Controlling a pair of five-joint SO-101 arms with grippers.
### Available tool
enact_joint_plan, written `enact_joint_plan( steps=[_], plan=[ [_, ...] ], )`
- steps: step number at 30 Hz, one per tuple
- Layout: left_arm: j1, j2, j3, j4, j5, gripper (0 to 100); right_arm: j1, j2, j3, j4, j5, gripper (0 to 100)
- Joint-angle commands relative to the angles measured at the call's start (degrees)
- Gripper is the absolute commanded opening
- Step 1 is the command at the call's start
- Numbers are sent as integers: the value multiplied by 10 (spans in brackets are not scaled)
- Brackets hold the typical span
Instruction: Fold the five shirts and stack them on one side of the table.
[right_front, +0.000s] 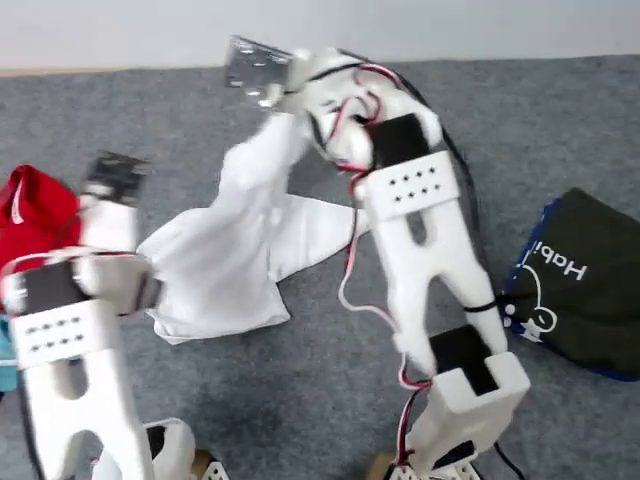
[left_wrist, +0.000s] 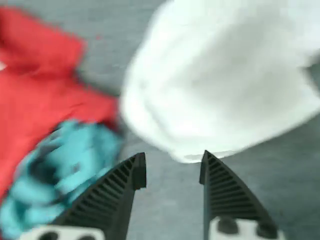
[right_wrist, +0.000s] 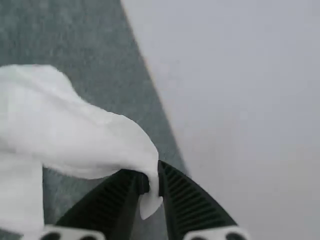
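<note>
The white shirt is soft, matt cloth, rumpled into loose folds. The bench beneath it has a grey, felt-like covering, rough and matt. Left of the white shirt lie the red shirt and the teal shirt, both matt cloth. Right of the white shirt, the dark shirt is matt cloth with a smooth white print. The arm shells are smooth white plastic with a slight sheen. The fingers of the left gripper and of the right gripper are black plastic, ribbed and matt.

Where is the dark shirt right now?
High view: the dark shirt lies at the table's right edge, beside the right arm, apart from the white shirt.
</note>
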Motion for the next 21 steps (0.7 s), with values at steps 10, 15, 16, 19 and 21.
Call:
enact_joint_plan(
  steps=[10,15,16,19,21],
  plan=[
    [310,34,141,-210,111,103,80,-7,99,4,2,11],
    [312,192,95,-222,111,181,80,-9,99,4,2,11],
    [313,224,78,-222,111,191,80,-9,99,4,2,11],
    [313,309,16,-222,111,198,79,-9,99,4,2,11],
    [314,357,-22,-222,110,199,78,-9,99,4,2,11]
  ],
)
